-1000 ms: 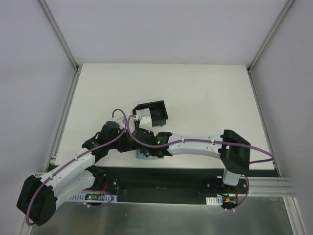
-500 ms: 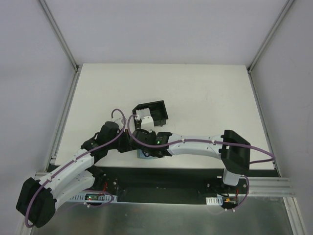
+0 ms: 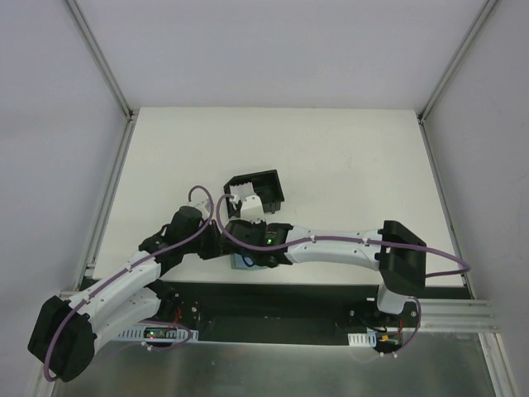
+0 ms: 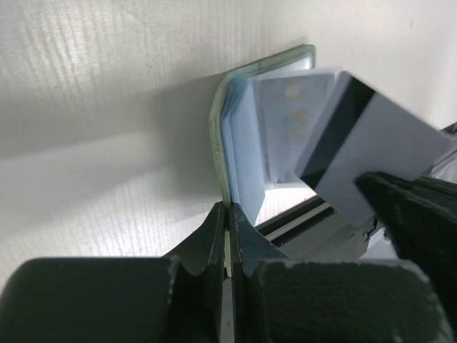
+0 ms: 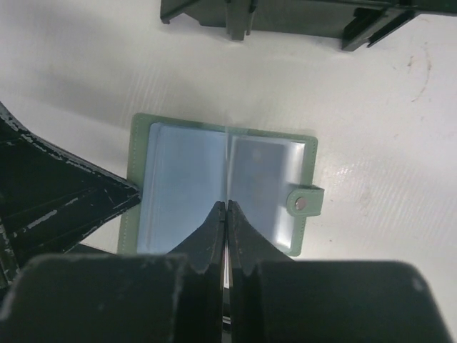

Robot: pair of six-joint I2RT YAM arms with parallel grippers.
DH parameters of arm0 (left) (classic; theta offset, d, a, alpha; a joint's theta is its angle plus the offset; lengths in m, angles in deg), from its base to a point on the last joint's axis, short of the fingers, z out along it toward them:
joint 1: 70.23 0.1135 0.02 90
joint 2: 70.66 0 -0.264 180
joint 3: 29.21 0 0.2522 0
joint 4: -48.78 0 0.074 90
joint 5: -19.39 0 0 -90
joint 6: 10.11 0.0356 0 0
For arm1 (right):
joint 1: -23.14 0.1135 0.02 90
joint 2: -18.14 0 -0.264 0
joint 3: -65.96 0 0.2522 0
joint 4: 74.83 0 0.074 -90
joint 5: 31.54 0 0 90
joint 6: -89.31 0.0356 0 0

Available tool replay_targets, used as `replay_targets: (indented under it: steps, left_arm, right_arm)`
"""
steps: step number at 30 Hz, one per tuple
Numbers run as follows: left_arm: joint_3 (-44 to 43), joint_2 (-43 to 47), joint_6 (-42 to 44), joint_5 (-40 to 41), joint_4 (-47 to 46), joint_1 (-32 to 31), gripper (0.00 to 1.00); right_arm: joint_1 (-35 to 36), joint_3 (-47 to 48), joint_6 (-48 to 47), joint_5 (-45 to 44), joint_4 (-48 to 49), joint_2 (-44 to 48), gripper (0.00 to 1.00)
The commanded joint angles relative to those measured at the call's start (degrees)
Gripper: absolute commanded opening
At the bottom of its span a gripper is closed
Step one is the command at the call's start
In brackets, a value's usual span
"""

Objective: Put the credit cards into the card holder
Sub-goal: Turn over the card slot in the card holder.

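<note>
At the bench's (image 3: 347, 165) near edge, the left hand (image 4: 227, 214) is clamped on the rim of the open grey-green case (image 5: 134, 179). The right hand (image 5: 227, 207) pinches the whitish-grey striped card (image 4: 371, 153), tilted over the case. Beyond, a little apart, stands a black open box (image 3: 269, 188).

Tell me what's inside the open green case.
Glossy light-blue sleeves fill the green case; one seems to hold a pale blue card. The right gripper and its striped card hide the lower fold.
</note>
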Motion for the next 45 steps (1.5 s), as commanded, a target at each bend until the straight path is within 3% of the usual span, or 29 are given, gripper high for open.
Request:
replay_targets:
  steps: [1, 9, 15, 18, 24, 33, 45]
  left_arm:
    - [1.1, -0.3, 0.4, 1.9, -0.2, 0.2, 0.0]
    - [2.6, -1.4, 0.7, 3.5, -0.3, 0.2, 0.0]
    - [4.1, -2.7, 1.1, 6.2, -0.9, 0.2, 0.0]
    - [4.5, -3.5, 0.9, 6.4, -1.8, 0.2, 0.0]
    - [5.3, -4.0, 0.1, 7.9, -2.1, 0.2, 0.0]
    - [5.4, -5.7, 0.8, 8.6, -2.6, 0.2, 0.0]
    - [5.6, -6.5, 0.6, 9.2, -2.6, 0.2, 0.0]
  right_arm:
    - [0.0, 0.7, -0.4, -4.1, -4.3, 3.8, 0.0]
    - [-1.9, -3.3, -0.3, -0.3, -1.0, 6.5, 0.01]
    - [-9.3, -18.5, -0.4, 24.4, 24.6, 12.9, 0.0]
    - [-11.5, -22.3, 2.1, 29.5, 30.0, 12.6, 0.0]
    - [-13.6, -26.6, 5.5, 31.2, 32.2, 12.3, 0.0]
    - [-18.4, -31.6, 6.8, 44.2, 43.8, 10.1, 0.0]
    - [-21.3, -35.7, 9.1, 44.7, 45.5, 12.5, 0.0]
